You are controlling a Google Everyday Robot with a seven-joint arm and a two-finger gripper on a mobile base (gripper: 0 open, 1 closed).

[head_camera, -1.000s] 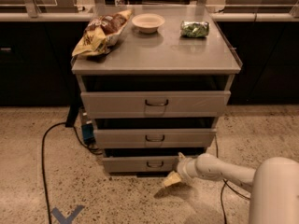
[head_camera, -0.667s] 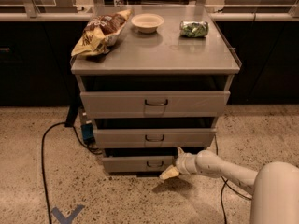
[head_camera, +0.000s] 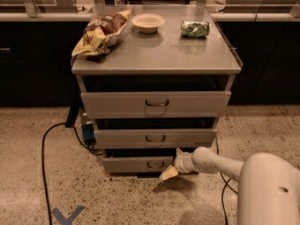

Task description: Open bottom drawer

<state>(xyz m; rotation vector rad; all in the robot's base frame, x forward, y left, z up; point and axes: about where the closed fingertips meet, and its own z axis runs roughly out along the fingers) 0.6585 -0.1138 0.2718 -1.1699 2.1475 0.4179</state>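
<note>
The bottom drawer (head_camera: 131,165) is the lowest of three grey drawer fronts in the cabinet, with a small dark loop handle (head_camera: 155,164) at its centre. It stands out only slightly from the frame, with a dark gap above it. My gripper (head_camera: 169,172) is at floor level just right of the handle, its pale tip against the lower right part of the drawer front. The white arm (head_camera: 213,161) reaches in from the lower right. The middle drawer (head_camera: 154,138) and the taller top drawer (head_camera: 155,104) are above.
On the cabinet top (head_camera: 159,55) lie a chip bag (head_camera: 100,32), a white bowl (head_camera: 148,22) and a green can (head_camera: 195,29). A black cable (head_camera: 44,149) runs over the speckled floor at left. A blue tape mark (head_camera: 65,215) is at bottom left. Dark counters stand behind.
The gripper has moved slightly forward and left, closer to the bottom drawer front and its handle. The drawers have not visibly moved.
</note>
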